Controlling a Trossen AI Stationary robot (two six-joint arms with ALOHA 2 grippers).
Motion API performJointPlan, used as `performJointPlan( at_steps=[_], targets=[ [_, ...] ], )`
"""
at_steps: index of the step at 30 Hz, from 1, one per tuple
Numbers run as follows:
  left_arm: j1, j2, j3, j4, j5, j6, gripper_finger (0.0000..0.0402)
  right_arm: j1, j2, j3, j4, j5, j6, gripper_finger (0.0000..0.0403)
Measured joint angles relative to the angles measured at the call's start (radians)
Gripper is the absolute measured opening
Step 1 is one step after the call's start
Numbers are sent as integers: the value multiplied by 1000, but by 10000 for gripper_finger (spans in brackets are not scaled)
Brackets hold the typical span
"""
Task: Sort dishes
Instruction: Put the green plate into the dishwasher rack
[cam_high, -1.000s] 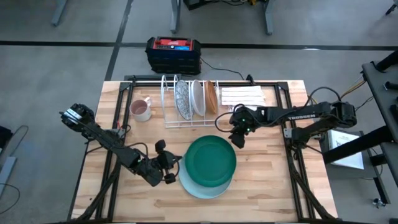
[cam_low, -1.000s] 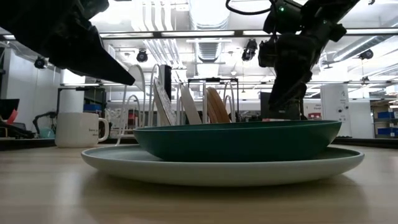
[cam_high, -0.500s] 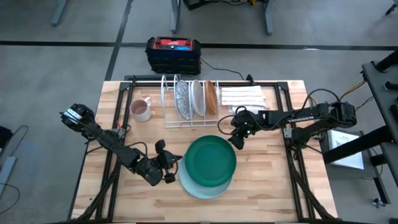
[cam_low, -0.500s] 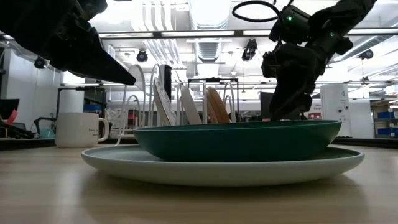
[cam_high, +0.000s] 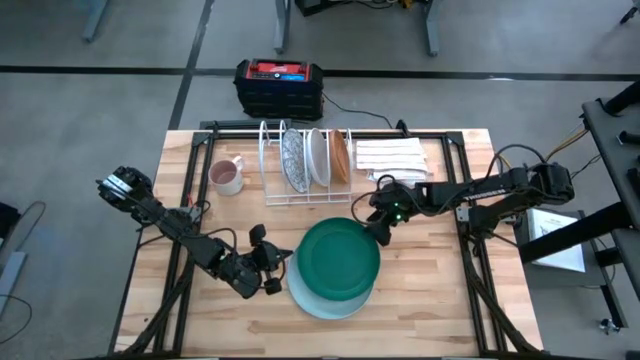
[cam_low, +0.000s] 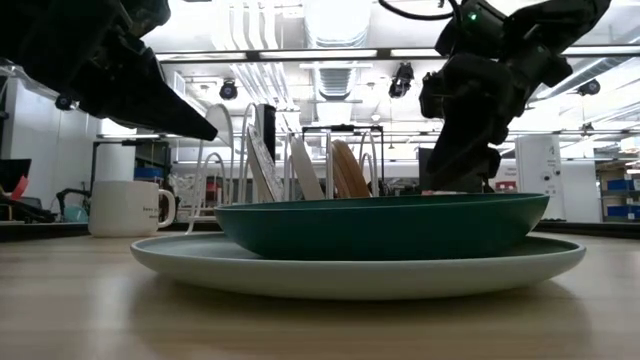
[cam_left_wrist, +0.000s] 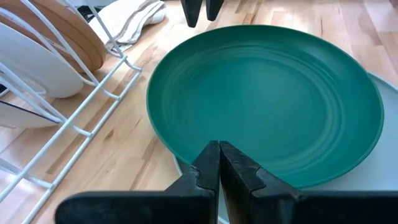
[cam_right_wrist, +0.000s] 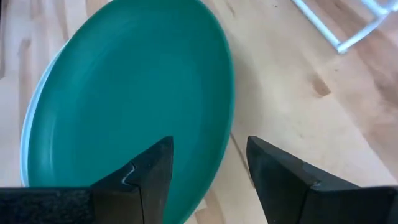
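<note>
High view, from the left edge of the desk (cam_high: 440, 300): my left pincer (cam_high: 272, 270) sits clenched with nothing in it, just beside the left rim of the pale mint plate (cam_high: 305, 296), toward the desk's front edge. On that plate lies the dark green plate (cam_high: 338, 258), mid-desk. Toward the back edge, the rack (cam_high: 278, 196) holds the grey-speckled plate (cam_high: 293, 160), white plate (cam_high: 317, 156) and brown plate (cam_high: 340, 155) upright. My right pincer (cam_high: 379, 230), fingers spread and released, straddles the green plate's right rim.
</note>
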Motion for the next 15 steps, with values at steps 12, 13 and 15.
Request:
performJointPlan(
  at_steps=[12,13,15],
  targets=[
    [0,0,0,4,0,-18,0,0,1,-9,-1,40,26,187],
    [0,0,0,6,0,-18,0,2,5,-10,0,40,27,187],
    [0,0,0,9,0,-18,0,8,21,-13,20,42,31,188]
  ],
)
